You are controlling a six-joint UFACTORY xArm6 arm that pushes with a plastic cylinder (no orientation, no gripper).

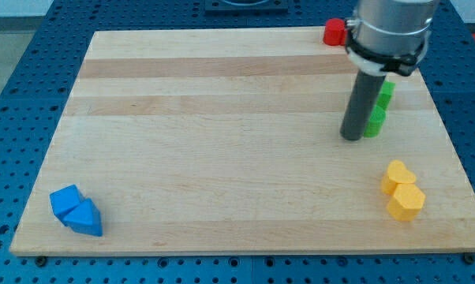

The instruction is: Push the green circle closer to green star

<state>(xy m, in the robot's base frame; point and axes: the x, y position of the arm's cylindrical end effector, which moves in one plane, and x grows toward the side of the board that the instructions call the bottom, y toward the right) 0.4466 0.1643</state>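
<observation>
Two green blocks stand at the view's right, partly hidden behind my rod. The upper one (387,95) and the lower one (375,121) touch or nearly touch; the lower is the circle and the upper the star. My tip (351,137) rests on the board just left of the lower green block, touching or almost touching it.
A red block (334,32) sits at the board's top edge, right of centre. A yellow heart-like block (398,175) and a yellow hexagon (405,202) sit at the lower right. Two blue blocks (65,201) (86,218) sit at the lower left corner.
</observation>
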